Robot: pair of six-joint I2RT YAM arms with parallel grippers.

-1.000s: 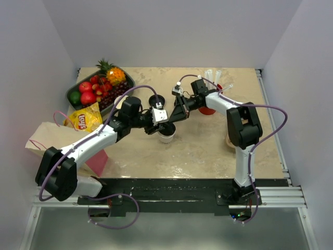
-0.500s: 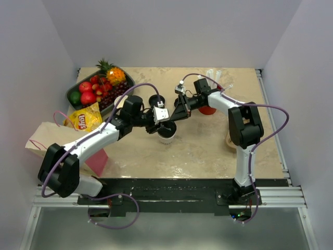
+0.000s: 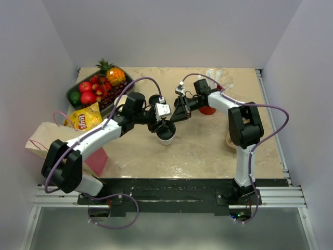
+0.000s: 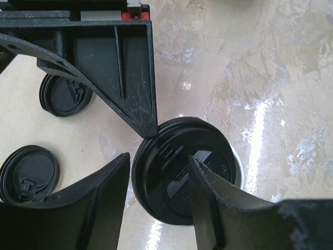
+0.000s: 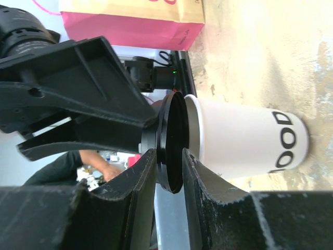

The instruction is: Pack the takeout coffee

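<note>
Cup reads "OOD", lid tilted at its rim, 2 spare lids, Lay's bag, left claw spread, right claw grip unclear

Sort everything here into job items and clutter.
Job: cup, lid, likely the bag.
Lying about: fruit tray, chips, spare lids, straw cup.

Black, white and bright colours are showing
The paper cup is showing white with black letters, its lid is shining black, the worktop is showing cream and tan swirls, and the paper bag is showing pink and brown.
</note>
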